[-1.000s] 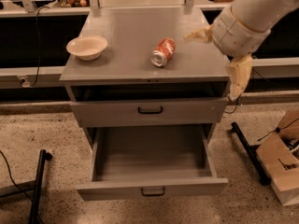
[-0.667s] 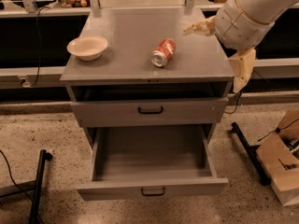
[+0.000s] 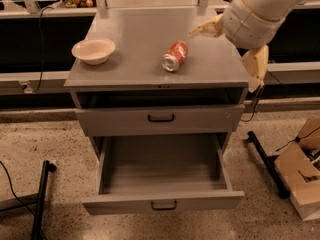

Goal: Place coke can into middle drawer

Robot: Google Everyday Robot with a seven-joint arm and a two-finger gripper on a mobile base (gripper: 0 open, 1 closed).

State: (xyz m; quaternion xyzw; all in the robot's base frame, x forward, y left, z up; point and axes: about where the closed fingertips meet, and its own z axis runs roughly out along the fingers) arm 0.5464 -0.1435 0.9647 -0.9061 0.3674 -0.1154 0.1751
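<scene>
One small shift: the claw (image 3: 223, 59) has crept toward 10 o'clock over the past second and now hovers over the desk's (image 3: 135, 39) right side, splayed wide and empty. The coke can (image 3: 175, 56) lies on its side at the claw's 9 o'clock, untouched, so pickup looks imminent. The middle drawer (image 3: 200, 200) gapes open at the can's 6 o'clock. The cream bowl (image 3: 93, 50) sits well apart at the can's 9 o'clock, and nothing blocks the approach.

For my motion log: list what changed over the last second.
The gripper, open beside the coke can, shifted slightly left and up in the picture, nearer the can. Nothing was grasped or released. The can lying on the cabinet top, the bowl and the pulled-out middle drawer stayed put.
</scene>
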